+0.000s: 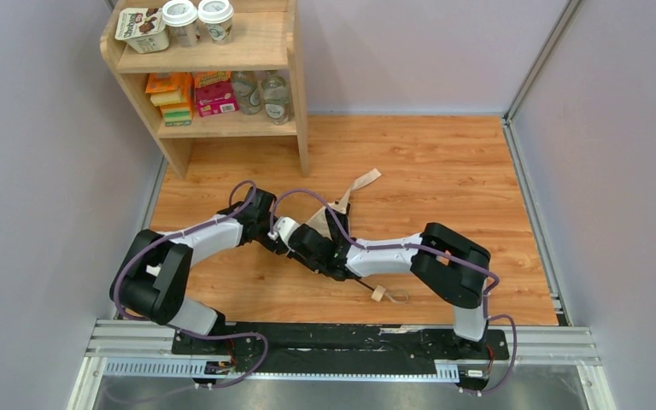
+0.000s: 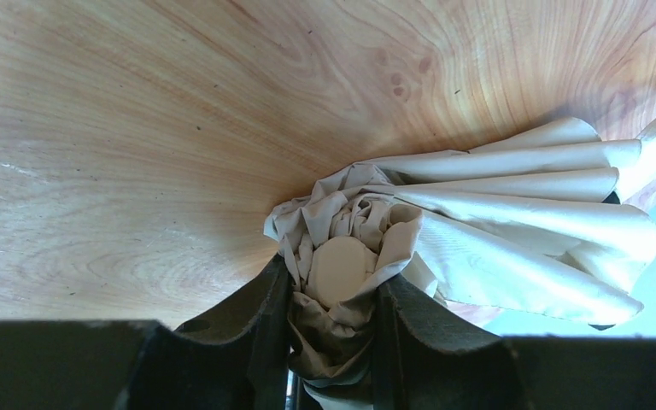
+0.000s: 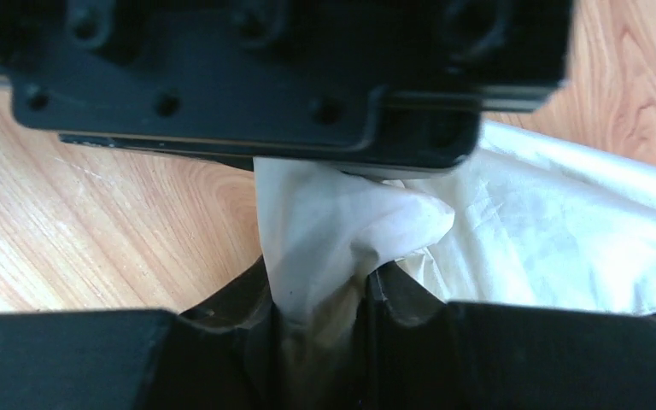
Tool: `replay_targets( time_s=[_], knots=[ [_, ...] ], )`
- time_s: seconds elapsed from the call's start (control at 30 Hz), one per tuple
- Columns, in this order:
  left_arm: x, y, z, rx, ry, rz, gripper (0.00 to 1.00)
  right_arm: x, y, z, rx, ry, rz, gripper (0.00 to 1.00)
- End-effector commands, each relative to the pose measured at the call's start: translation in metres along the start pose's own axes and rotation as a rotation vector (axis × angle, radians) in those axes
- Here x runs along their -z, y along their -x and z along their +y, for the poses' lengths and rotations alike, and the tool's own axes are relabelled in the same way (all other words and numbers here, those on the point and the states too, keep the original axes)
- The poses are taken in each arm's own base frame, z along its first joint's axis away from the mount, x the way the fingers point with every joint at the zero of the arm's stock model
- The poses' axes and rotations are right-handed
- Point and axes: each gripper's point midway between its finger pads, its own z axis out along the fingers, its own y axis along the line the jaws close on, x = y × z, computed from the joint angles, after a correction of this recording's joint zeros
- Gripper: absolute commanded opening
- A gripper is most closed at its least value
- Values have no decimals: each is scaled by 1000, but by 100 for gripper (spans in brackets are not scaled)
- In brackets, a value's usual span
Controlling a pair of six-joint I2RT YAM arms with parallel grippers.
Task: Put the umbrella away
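The umbrella [image 1: 318, 219] lies folded on the wooden table between my two arms. A beige flap [image 1: 364, 180] trails toward the back, and its thin black shaft ends at a small wooden handle [image 1: 379, 294] near the front. My left gripper [image 2: 333, 312] is shut on the bunched beige canopy around its rounded tip cap [image 2: 338, 268], and the pleats [image 2: 530, 213] fan out to the right. My right gripper [image 3: 320, 307] is shut on a fold of the pale fabric [image 3: 342, 213], directly below the left gripper's black body [image 3: 248, 77]. From above, the left gripper [image 1: 293, 242] and right gripper [image 1: 318, 248] nearly touch.
A wooden shelf unit [image 1: 299, 111] stands at the back left, holding cups [image 1: 197, 19], boxes [image 1: 215, 94] and bottles [image 1: 275, 96]. Grey walls close in the left, back and right sides. A metal rail [image 1: 342, 342] runs along the near edge.
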Motion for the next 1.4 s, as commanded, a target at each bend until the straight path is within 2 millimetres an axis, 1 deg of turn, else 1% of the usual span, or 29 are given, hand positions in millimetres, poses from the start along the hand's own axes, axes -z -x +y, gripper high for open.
replay_targets(
  time_s=[0.0,0.03,0.07,0.1,0.13,0.17,0.2,0.23,0.27,0.3,0.33,0.37,0.4,0.43,0.53,0.57,0.6,0.67,0.7,0.73,0.77,0.8,0.83,0.87,0.9,0.97,1.07,1.2,1.37],
  knots=[
    [-2,-8,81,-79,292,31,0,-9,-103,17,-144,173,296,14],
    [-3,-6,74,-97,271,29,0,-9,-109,21,-183,206,306,5],
    [-3,-5,70,-116,256,24,0,-9,-116,21,-226,233,318,0],
    [-3,-2,59,-131,219,12,2,-6,-119,31,-275,313,325,0],
    [-1,1,56,-150,206,-2,13,-5,-122,33,-313,352,333,0],
    [1,5,48,-159,184,-22,18,-4,-126,33,-344,378,344,0],
    [2,10,43,-174,169,-46,32,-4,-127,35,-373,405,351,0],
    [5,14,30,-193,122,-71,45,-3,-129,34,-398,428,360,0],
    [7,18,26,-206,106,-84,50,-2,-131,37,-422,453,370,0],
    [11,22,15,-214,60,-101,67,-3,-133,39,-439,474,382,0],
    [14,28,12,-216,43,-113,75,-3,-135,40,-461,492,392,0],
    [21,32,1,-223,2,-130,76,-2,-137,44,-490,521,408,0],
    [26,38,-4,-228,-16,-147,76,-3,-137,44,-518,537,417,0],
    [36,42,-13,-230,-55,-166,76,-3,-138,46,-547,559,425,0],
    [60,56,-29,-252,-121,-228,77,-5,-135,48,-649,625,444,0],
    [69,57,-31,-256,-135,-245,77,-6,-135,48,-680,642,457,0],
    [74,58,-32,-259,-142,-252,77,-7,-136,47,-711,653,474,0],
    [85,54,-36,-257,-186,-255,77,-8,-136,46,-758,687,515,0],
    [87,51,-35,-244,-198,-241,77,-9,-135,45,-774,689,536,0],
    [88,48,-33,-233,-208,-236,77,-9,-135,44,-788,694,560,0],
    [88,44,-33,-204,-221,-218,77,-11,-129,41,-796,700,566,0],
    [84,41,-27,-184,-219,-205,78,-11,-127,40,-811,704,585,0],
    [83,37,-27,-137,-230,-181,78,-11,-125,40,-828,715,601,0],
    [75,34,-23,-115,-240,-166,78,-11,-120,40,-843,737,610,0],
    [71,27,-24,-60,-257,-121,78,-8,-120,41,-863,749,644,0],
    [60,23,-22,0,-273,-86,78,-10,-115,39,-874,771,676,0],
    [50,27,-19,46,-254,-89,78,-18,-118,37,-862,765,739,0],
    [48,37,-25,103,-275,-148,79,-23,-111,33,-853,753,737,0],
    [43,37,-23,217,-278,-152,79,-25,-103,31,-854,760,723,0]
  ],
)
